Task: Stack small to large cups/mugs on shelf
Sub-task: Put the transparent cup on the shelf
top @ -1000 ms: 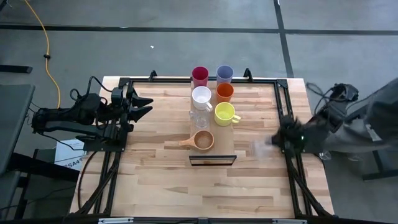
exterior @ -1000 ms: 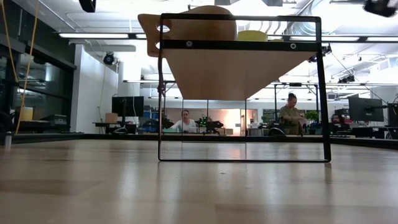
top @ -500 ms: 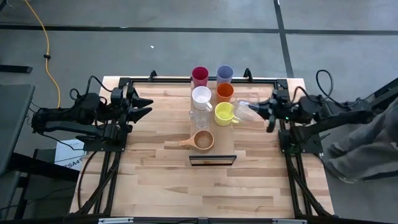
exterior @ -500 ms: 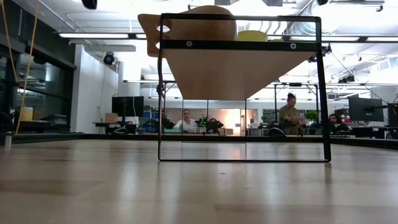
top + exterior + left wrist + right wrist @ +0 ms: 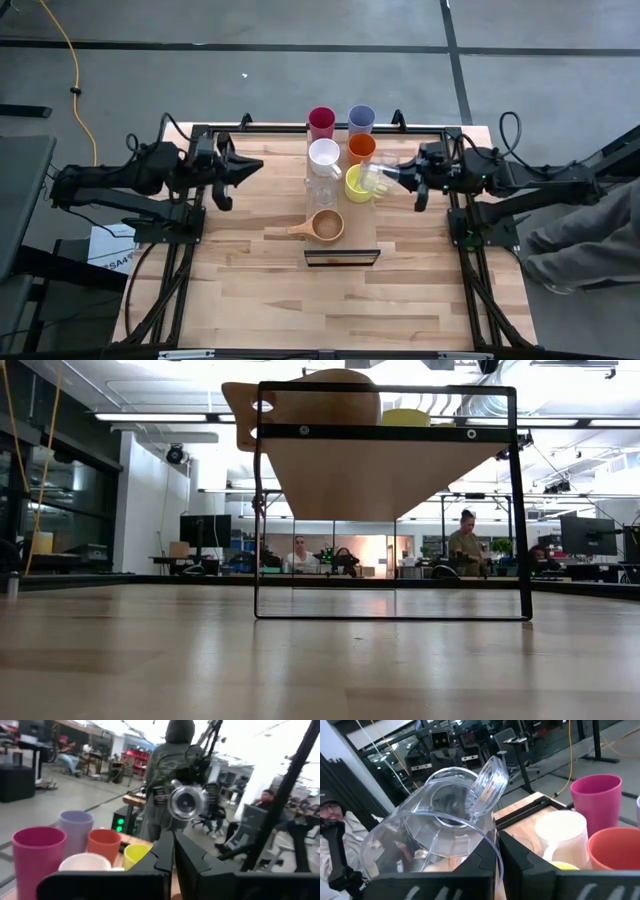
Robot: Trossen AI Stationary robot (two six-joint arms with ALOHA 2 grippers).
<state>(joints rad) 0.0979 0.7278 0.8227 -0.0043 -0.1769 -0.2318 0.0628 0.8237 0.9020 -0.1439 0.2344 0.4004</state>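
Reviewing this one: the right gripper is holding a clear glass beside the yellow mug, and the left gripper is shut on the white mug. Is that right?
Not quite. The left gripper is shut but holds nothing; in the high view it hovers apart from the white mug, which stands on the shelf. The rest stands: the right gripper holds a clear glass beside the yellow mug.
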